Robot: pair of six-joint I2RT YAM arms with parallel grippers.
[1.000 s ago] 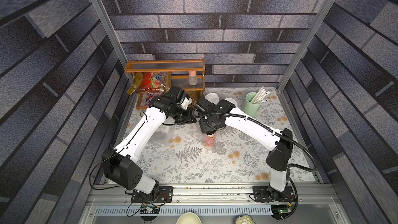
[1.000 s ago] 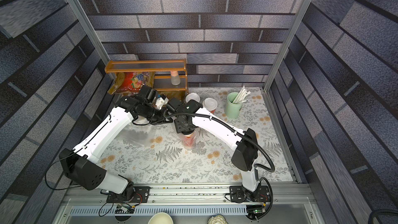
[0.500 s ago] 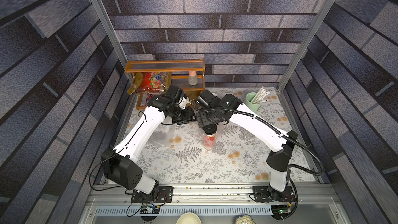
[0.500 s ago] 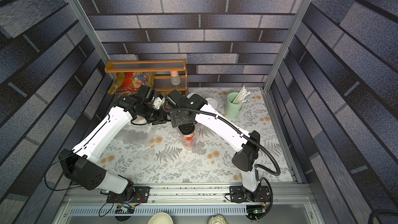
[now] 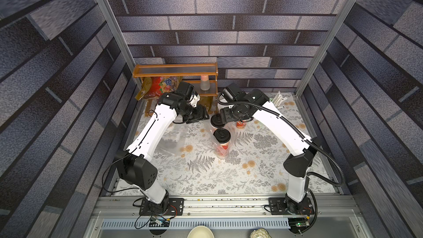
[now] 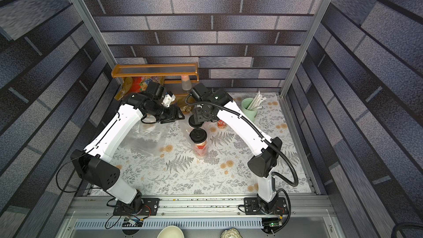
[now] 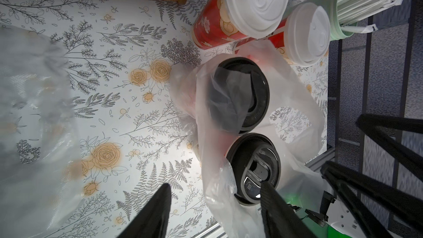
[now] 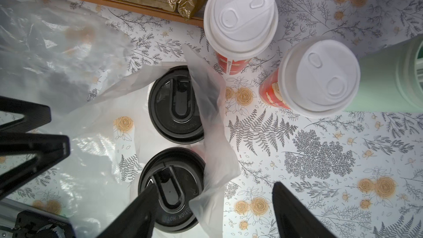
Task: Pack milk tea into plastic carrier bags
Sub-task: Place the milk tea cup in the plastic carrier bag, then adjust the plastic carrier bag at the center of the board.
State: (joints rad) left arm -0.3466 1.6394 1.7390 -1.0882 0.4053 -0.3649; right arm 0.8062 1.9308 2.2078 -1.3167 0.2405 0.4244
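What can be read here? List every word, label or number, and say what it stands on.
"UTION HOT": raised on the black lid nearer the robot's base; the start is hidden.
Raised lettering on the other black lid: too faint to read.
White print on the red cups: too blurred to read.

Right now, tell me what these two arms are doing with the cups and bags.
Two black-lidded cups stand side by side inside a clear carrier bag, its handle loops flopped loose over the lids. The left gripper and right gripper both hover above it, jaws open, holding nothing. Two white-lidded cups stand unpacked beside the green straw cup, and a second bag lies flat on the table.
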